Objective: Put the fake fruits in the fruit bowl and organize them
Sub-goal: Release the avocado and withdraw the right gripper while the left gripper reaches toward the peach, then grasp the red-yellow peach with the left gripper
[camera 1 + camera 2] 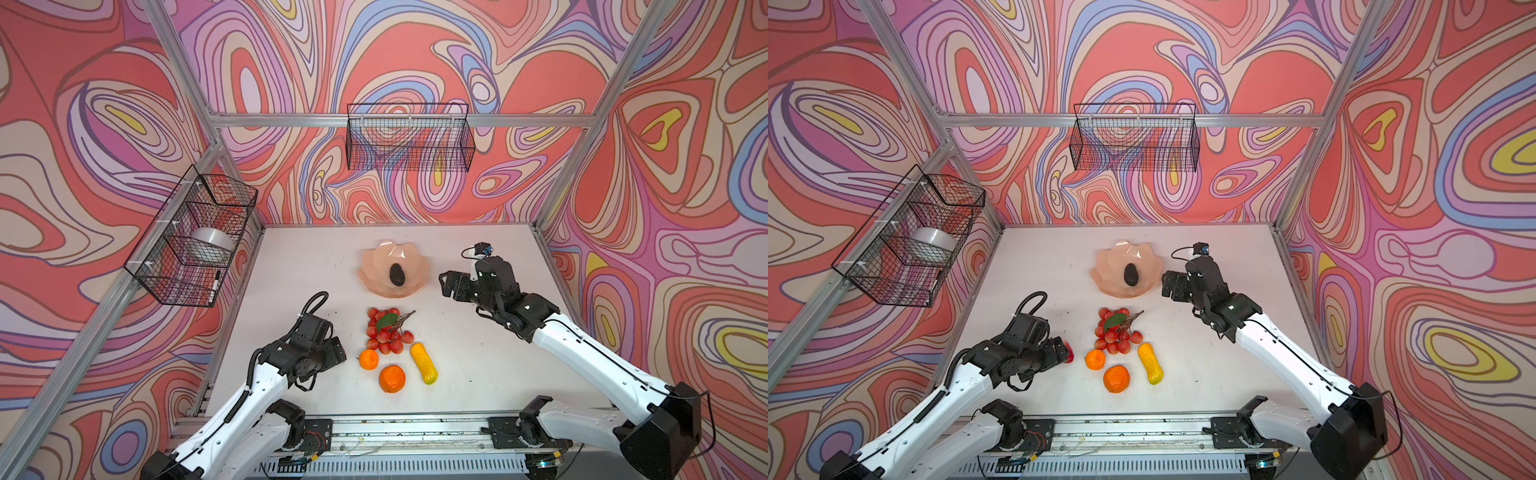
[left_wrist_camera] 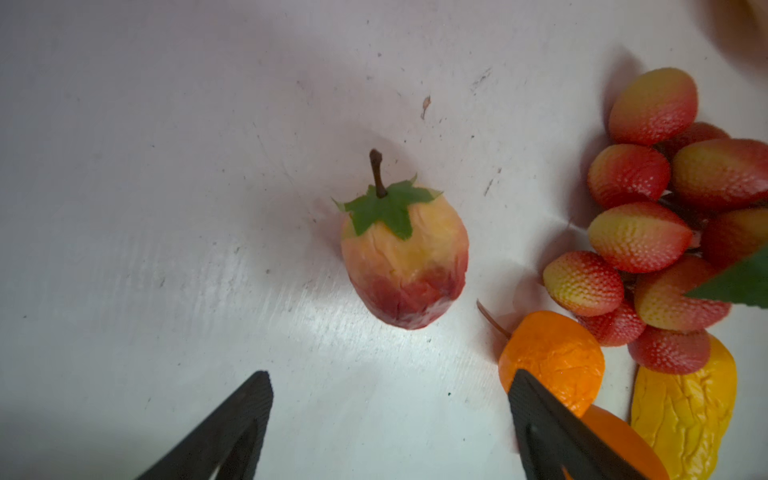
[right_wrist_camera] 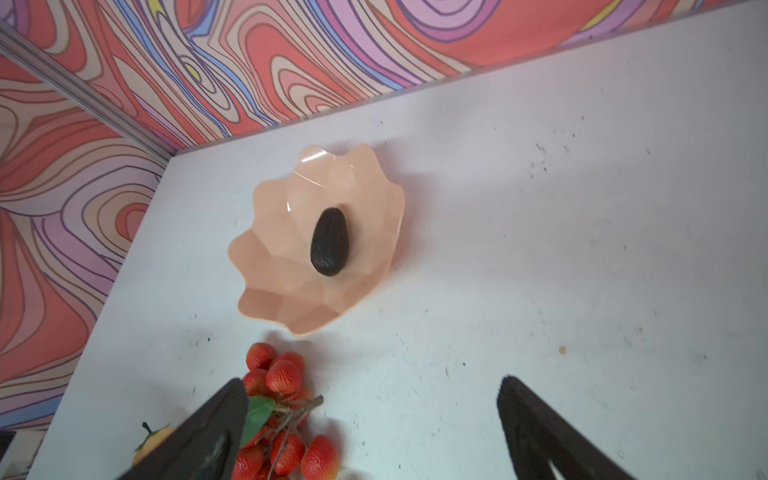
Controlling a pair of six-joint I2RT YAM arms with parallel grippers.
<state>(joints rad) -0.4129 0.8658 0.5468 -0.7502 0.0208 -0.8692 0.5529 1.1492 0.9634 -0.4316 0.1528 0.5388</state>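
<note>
My left gripper (image 2: 390, 415) is spread open over the tabletop (image 1: 478, 365), holding nothing; the strawberry (image 2: 404, 266) lies on its side just ahead of the fingertips, toward the left edge. My right gripper (image 3: 370, 419) is also wide open and empty, hovering just right of the fruit bowl (image 1: 376, 268), which sits mid-table toward the back edge with the avocado (image 1: 395, 274) in it. Between bowl and front edge: berry bunch (image 1: 386, 330), then the smaller orange (image 1: 368, 359), bigger orange (image 1: 392, 378) and long yellow fruit (image 1: 424, 363), all on the table.
</note>
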